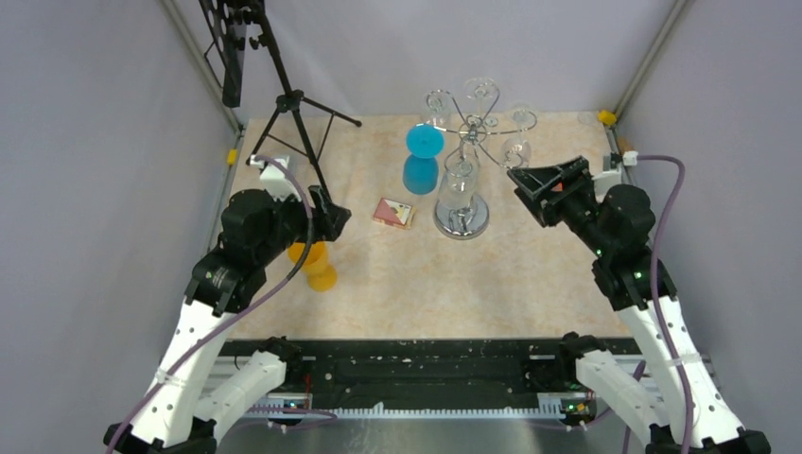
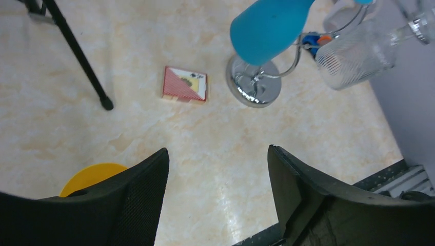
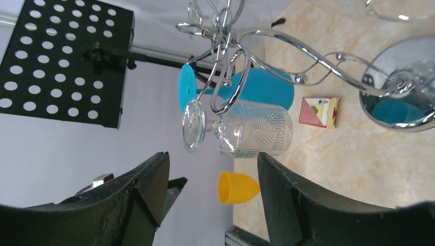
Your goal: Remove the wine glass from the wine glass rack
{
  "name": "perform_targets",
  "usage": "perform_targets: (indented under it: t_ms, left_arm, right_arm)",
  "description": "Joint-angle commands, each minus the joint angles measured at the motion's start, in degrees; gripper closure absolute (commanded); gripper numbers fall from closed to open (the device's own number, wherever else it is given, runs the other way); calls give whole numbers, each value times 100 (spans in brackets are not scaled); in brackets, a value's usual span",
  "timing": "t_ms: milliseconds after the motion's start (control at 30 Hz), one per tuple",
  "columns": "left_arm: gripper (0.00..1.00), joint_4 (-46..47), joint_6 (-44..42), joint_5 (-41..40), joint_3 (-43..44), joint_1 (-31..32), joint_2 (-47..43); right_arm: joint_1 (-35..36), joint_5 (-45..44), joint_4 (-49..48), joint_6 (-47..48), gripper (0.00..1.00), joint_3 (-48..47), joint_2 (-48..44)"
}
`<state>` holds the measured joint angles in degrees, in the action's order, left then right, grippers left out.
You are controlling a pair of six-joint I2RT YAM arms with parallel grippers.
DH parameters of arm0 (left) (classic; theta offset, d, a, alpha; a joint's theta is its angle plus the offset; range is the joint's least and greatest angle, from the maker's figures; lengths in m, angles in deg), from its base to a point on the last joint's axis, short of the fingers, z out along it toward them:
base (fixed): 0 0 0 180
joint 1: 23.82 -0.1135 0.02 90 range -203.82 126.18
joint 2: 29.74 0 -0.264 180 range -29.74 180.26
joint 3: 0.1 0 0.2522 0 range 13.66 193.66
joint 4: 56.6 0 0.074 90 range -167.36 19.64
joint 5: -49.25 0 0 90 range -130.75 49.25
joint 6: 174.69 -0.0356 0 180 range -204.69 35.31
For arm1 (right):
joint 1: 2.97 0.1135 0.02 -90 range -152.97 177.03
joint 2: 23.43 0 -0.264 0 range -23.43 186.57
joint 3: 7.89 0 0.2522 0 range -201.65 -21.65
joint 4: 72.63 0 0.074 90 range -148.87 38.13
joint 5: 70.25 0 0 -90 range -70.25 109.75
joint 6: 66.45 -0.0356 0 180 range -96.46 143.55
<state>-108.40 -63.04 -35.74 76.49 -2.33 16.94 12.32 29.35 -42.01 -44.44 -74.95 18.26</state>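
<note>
The chrome wine glass rack [image 1: 462, 219] stands at the back middle of the table on a round disc base. A clear ribbed wine glass [image 1: 459, 184] hangs upside down from a scroll arm. A blue wine glass [image 1: 423, 156] hangs on the rack's left side. My right gripper [image 1: 541, 187] is open and empty just right of the rack. In the right wrist view the clear glass [image 3: 251, 128] lies just beyond my open right gripper [image 3: 212, 156], untouched. My left gripper [image 1: 331, 216] is open and empty, well left of the rack, and also shows in the left wrist view [image 2: 218, 149].
An orange cup [image 1: 317, 263] lies under the left gripper. A small red card box [image 1: 392, 212] lies left of the rack base. A black tripod [image 1: 293, 113] with a perforated plate [image 3: 61, 61] stands at the back left. More clear glasses [image 1: 516, 149] hang on the rack's far arms.
</note>
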Motion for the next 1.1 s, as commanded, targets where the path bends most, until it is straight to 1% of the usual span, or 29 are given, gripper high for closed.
perform_targets:
  t_ms: [0, 33, 200, 400, 533, 633, 767, 900, 1067]
  left_arm:
    - [26, 1563, 425, 316, -209, -14, -260]
    - [26, 1672, 470, 308, -202, -14, -297]
    - [26, 2178, 683, 360, -245, -18, -371]
    - [26, 2456, 856, 467, -353, -19, -376]
    - [27, 2469, 878, 346, -403, -15, -331]
    - [27, 2484, 868, 320, -354, -14, -288]
    - [27, 2561, 837, 371, -346, -21, -268]
    - [27, 2597, 779, 414, -342, -18, -259]
    - [27, 2608, 699, 362, -324, -14, -261]
  right_arm:
    - [19, 947, -545, -133, 38, -313, 533]
    - [67, 995, -559, -141, 39, -359, 615]
    - [435, 582, -742, -275, 39, -354, 745]
    - [721, 126, -892, -598, 41, -303, 860]
    - [924, -130, -944, -773, 43, -358, 1047]
    - [1028, -273, -1004, -865, 51, -403, 1185]
    - [1089, -480, -1397, -1069, 57, -277, 1230]
    - [1100, -632, -1446, -1093, 57, -321, 1262]
    - [1108, -582, -1424, -1169, 58, -348, 1401]
